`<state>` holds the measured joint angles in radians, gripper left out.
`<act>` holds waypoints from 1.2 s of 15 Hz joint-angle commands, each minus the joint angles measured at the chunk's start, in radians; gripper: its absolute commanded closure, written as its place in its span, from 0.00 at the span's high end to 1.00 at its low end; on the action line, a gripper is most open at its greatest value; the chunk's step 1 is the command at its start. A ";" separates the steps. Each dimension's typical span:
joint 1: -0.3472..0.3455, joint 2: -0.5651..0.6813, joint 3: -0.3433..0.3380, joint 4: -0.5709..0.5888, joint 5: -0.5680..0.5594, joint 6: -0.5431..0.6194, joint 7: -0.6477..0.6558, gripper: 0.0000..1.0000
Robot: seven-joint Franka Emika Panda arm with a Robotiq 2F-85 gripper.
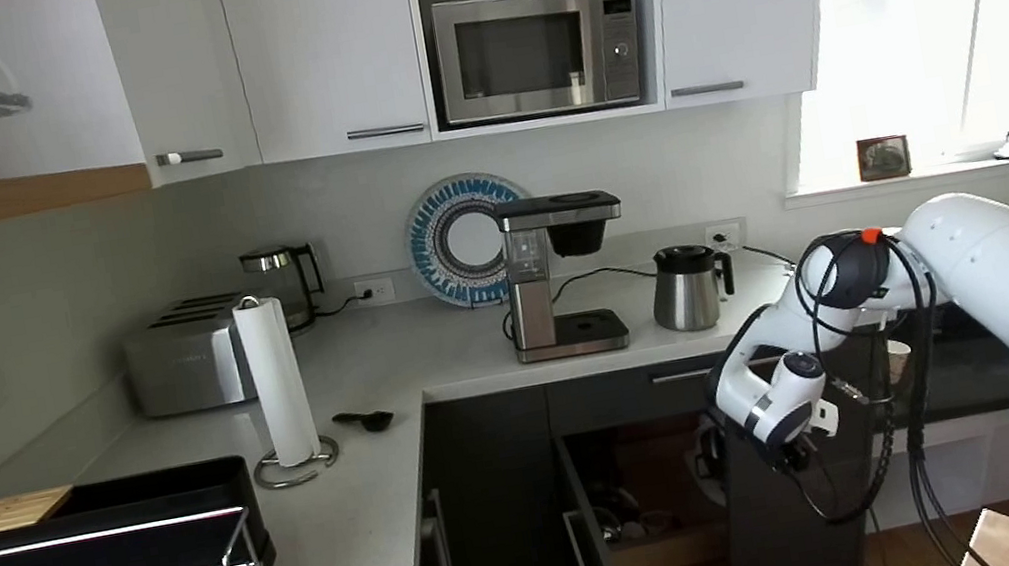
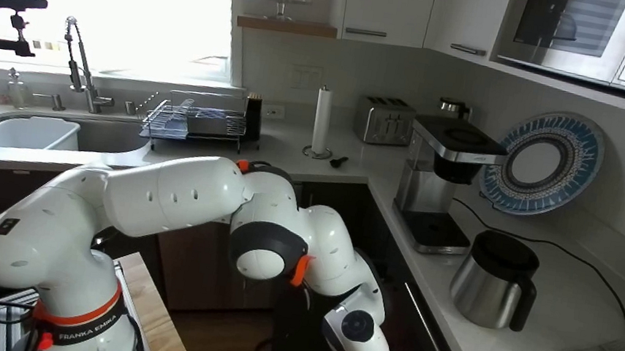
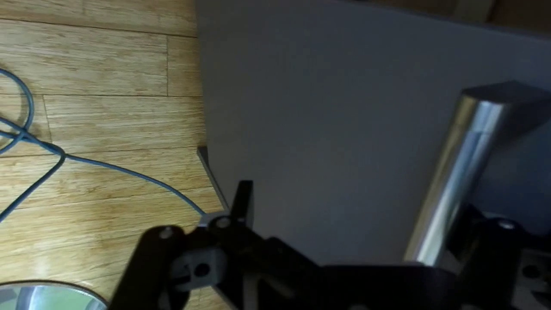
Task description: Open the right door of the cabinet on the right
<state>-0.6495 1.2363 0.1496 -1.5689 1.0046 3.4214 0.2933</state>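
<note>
The right door (image 3: 335, 120) is a flat dark charcoal panel with a steel bar handle (image 3: 456, 181) in the wrist view. It also shows in an exterior view (image 1: 787, 532), below my wrist. My gripper (image 3: 357, 200) is open, its fingers wide apart over the door front. The handle lies between the fingers, close to the right one; contact cannot be told. The cabinet (image 1: 619, 396) is dark charcoal, with brown wood inside its opening left of the right door. Brown interior (image 3: 430, 7) also shows past the door's edge. In an exterior view the fingers are below the frame.
Another dark panel with a handle (image 1: 583, 554) stands out at the opening's left side. The counter (image 1: 465, 350) above bears a coffee machine (image 1: 532, 299) and a steel carafe (image 1: 686, 290). A blue cable (image 3: 107, 165) lies on the wooden floor (image 3: 107, 116).
</note>
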 commanded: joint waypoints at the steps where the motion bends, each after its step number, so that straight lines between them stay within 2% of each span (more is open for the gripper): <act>1: -0.118 -0.093 0.011 -0.178 -0.065 -0.104 -0.109 1.00; 3: -0.209 -0.118 0.068 -0.221 -0.111 -0.141 -0.177 1.00; 6: -0.403 -0.124 0.208 -0.255 -0.183 -0.210 -0.297 1.00; 9: -0.598 -0.097 0.297 -0.278 -0.226 -0.335 -0.491 1.00; 11: -0.694 -0.086 0.307 -0.295 -0.244 -0.424 -0.597 1.00; 13: -0.760 -0.085 0.292 -0.300 -0.255 -0.532 -0.672 1.00; 17: -0.801 -0.094 0.219 -0.267 -0.271 -0.710 -0.746 1.00; 18: -0.807 -0.094 0.209 -0.256 -0.269 -0.719 -0.775 1.00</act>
<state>-1.4357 1.1328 0.4145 -1.8424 0.7652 2.7411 -0.4313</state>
